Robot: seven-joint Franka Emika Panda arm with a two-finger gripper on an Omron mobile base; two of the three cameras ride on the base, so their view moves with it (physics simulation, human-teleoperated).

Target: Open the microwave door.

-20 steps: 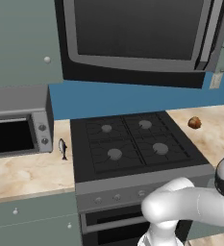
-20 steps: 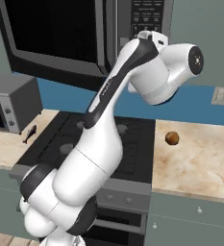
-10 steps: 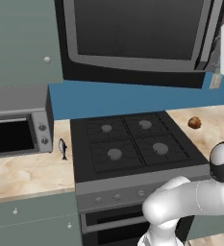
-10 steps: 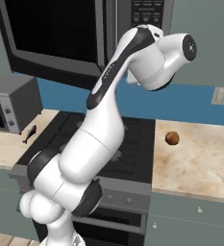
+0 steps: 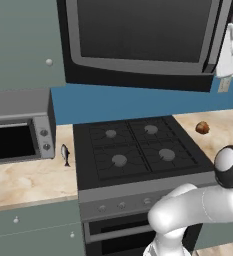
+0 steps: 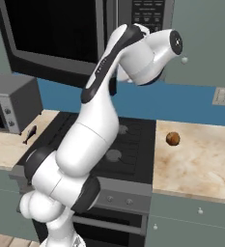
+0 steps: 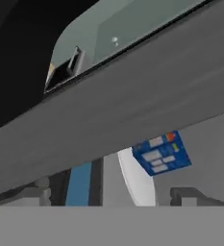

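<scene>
**Door ajar, arm raised to the handle side**

Nearest you, the arm rises over the stove, with a small brown lump on the bench to its right. Its wrist sits high, by the keypad of the microwave. Beyond, above the stove, the door looks partly open, its handle ungrasped as far as you can see. You cannot tell whether the tool's fingers are spread. Judged from this, reaching, gripping and pulling all remain.
</scene>
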